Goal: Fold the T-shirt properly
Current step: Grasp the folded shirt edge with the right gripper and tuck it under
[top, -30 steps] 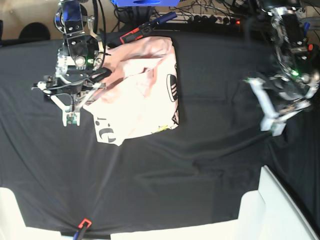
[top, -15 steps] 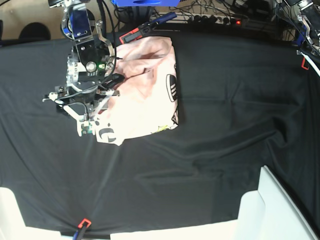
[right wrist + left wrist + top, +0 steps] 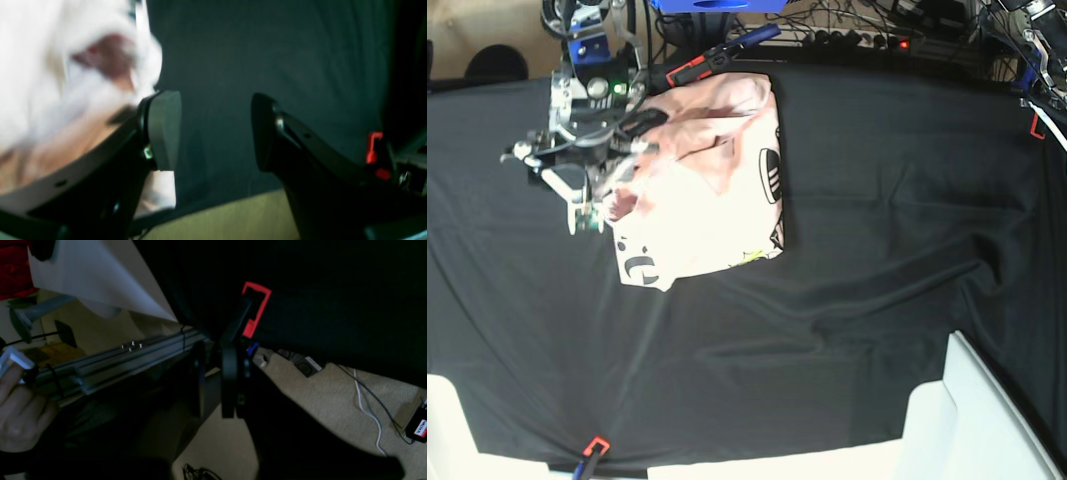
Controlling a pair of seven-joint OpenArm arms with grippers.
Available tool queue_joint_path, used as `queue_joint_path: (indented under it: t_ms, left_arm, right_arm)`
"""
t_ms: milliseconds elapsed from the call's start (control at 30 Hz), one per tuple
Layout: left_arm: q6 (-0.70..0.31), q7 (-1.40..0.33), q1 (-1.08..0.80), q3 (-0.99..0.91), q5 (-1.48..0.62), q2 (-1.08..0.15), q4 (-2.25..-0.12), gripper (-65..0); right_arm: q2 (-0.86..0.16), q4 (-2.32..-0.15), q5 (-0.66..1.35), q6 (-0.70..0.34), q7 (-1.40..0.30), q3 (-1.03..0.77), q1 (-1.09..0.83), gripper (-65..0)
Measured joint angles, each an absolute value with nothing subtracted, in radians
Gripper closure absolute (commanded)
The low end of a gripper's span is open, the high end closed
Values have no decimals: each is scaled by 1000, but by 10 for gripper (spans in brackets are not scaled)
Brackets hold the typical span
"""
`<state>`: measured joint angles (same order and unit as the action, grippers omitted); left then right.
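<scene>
T-shirt [image 3: 707, 190] lies bunched at the far-left of the black cloth [image 3: 877, 250] — soft, light, limp, will sag. Best grabbed at hem corners or a sleeve edge. Right gripper [image 3: 217, 130] beside it, jaws wide, empty. Left gripper — jaws shut.

the t-shirt [image 3: 712, 180] is pale pink, with black lettering and a black striped logo, plus a small yellowish-red print near its lower edge. the cloth [image 3: 867, 220] under it is black. the clamp [image 3: 254, 308] at the cloth's edge is bright red with black.
</scene>
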<state>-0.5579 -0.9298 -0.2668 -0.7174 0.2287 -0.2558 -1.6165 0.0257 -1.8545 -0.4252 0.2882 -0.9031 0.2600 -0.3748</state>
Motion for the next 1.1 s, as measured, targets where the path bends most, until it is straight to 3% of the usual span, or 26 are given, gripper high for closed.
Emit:
queue_joint_path:
  t_ms: [267,1000,1100]
  left_arm:
    - [-558,-930,-266,-717,229,-255,-1617,-77]
    - [-558,-929,-271,-717,229,-256,-1594,-77]
    - [-561,-929,-269,-717,228,-255,-1564,-77]
  right_arm:
    - [32,-1855,-422,288,-899,377,-377,-325]
    - [37,-1740,-426,288,-888,378,-265,-319]
    - [36,-1740,-426,288,-888,378,-256,-296]
